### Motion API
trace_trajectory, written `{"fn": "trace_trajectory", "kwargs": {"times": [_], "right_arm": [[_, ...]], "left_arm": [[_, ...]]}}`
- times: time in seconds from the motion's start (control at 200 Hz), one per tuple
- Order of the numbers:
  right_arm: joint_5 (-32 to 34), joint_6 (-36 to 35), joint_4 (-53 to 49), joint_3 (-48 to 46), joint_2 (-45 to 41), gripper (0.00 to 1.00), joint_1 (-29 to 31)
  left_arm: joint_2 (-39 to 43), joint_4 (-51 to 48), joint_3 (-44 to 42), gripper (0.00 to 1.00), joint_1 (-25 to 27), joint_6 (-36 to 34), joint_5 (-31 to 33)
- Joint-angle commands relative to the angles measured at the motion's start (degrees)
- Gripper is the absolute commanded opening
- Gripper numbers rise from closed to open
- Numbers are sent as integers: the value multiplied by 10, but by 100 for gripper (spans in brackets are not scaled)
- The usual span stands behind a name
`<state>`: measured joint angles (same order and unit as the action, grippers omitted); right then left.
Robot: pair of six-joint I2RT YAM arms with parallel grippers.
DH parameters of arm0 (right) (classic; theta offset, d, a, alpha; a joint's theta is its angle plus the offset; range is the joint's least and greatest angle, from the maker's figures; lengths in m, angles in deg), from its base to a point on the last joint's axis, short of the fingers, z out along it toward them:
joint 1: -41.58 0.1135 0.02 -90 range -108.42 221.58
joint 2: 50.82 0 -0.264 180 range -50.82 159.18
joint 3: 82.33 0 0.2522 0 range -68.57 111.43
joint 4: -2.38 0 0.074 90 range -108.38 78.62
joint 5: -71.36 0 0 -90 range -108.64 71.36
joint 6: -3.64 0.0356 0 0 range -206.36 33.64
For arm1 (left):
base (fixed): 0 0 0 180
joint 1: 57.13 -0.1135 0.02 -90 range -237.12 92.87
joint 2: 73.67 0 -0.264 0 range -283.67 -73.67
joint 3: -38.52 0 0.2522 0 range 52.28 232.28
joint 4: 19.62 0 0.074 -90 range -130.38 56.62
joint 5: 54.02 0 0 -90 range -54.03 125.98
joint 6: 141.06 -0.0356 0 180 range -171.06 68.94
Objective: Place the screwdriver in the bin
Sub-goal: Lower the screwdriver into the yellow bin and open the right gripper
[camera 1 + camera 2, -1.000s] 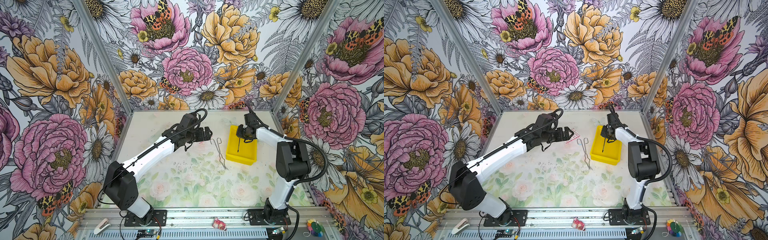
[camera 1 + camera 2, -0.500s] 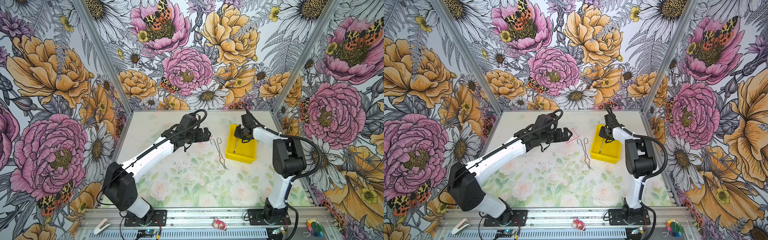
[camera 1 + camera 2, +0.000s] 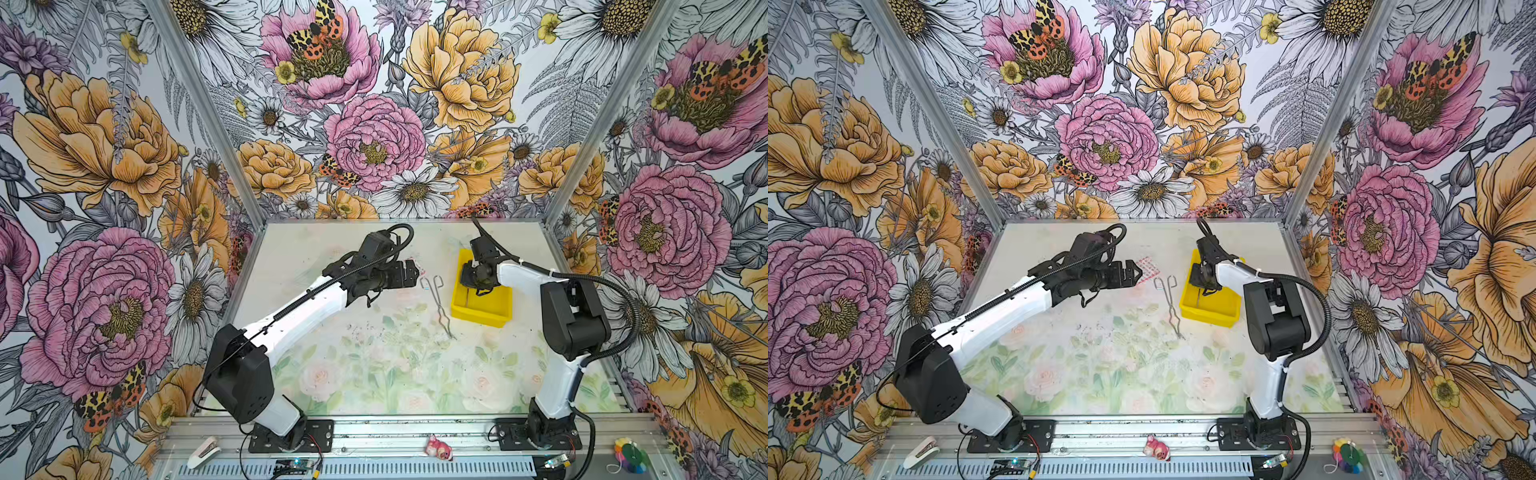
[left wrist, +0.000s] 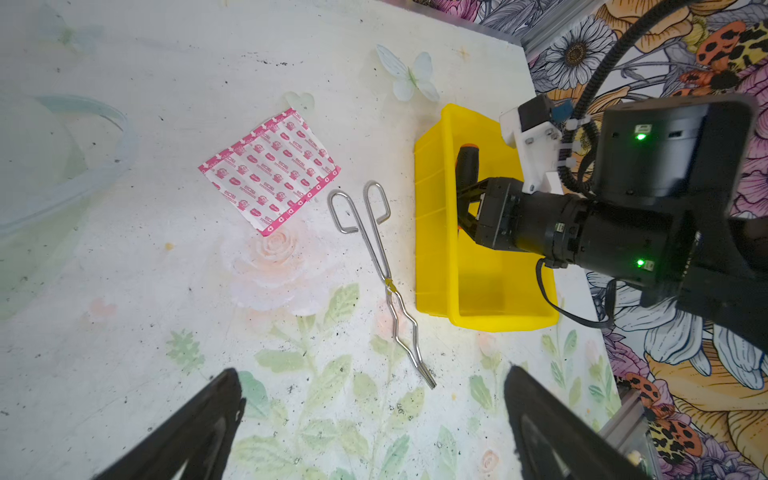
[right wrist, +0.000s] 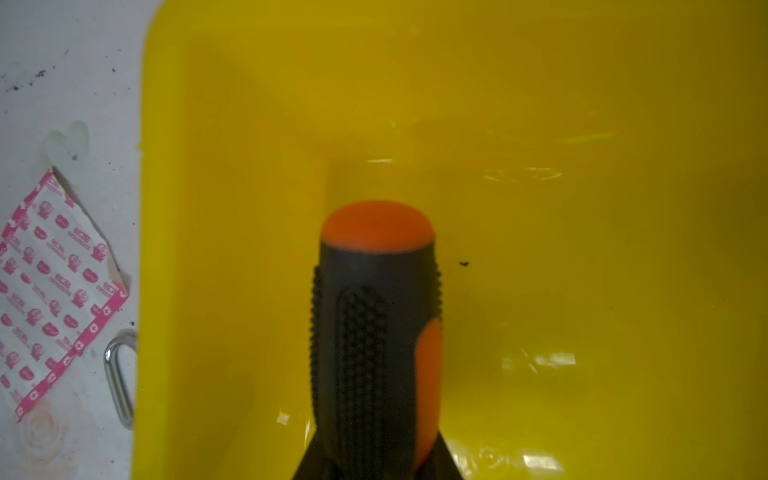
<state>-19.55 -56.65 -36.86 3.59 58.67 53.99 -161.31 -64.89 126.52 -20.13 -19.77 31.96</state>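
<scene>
Right gripper point(image 4: 465, 212): jaws clamped tight on the screwdriver point(image 5: 374, 332), gripping the lower handle. The handle is inside the bin point(image 5: 582, 187), cap end toward a bin wall; can't tell if it touches the floor, and the shaft is hidden behind the jaws. Handle is matte blk rubbery grip w/ rows of small raised dots, plus a smooth domed orange cap and an orange inset strip down one side; no brand or writing visible on it. Bin is glossy bright-yellow plastic, rectangular, rounded inner corners, faint ribs on the outer side wall, one end wall lower than the rest, a few dark specks on the floor. Just beside the bin on the counter point(image 4: 124, 311) lie thin silver wire tongs point(image 4: 376, 249): two looped handles, a yellowish spot at the pivot, kinked zigzag tips, not touching the bin. Next out is a flat square packet point(image 4: 270, 170), white paper w/ pink border of tiny crosses and repeating pink logos; text too small to read. Counter is pale, floral print, speckled w/ dark grit. Left gripper point(image 3: 413, 272): jaws spread wide, holding nothing, above the counter near the packet, apart from the bin.
</scene>
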Motion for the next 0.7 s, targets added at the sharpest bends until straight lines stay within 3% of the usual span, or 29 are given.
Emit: {"fn": "trace_trajectory", "kwargs": {"times": [0.0, 0.14, 0.561, 0.696], "right_arm": [[-6, 16, 2, 13, 26, 0, -9], [-18, 20, 2, 24, 40, 6, -13], [-13, 19, 1, 35, 13, 50, -13], [-8, 16, -1, 29, -21, 59, -12]], "left_arm": [[13, 2, 8, 99, 1, -17, 13], [18, 0, 6, 99, -1, -21, 14], [34, -8, -1, 99, -17, -31, 19], [35, -9, -2, 99, -21, -35, 21]]}}
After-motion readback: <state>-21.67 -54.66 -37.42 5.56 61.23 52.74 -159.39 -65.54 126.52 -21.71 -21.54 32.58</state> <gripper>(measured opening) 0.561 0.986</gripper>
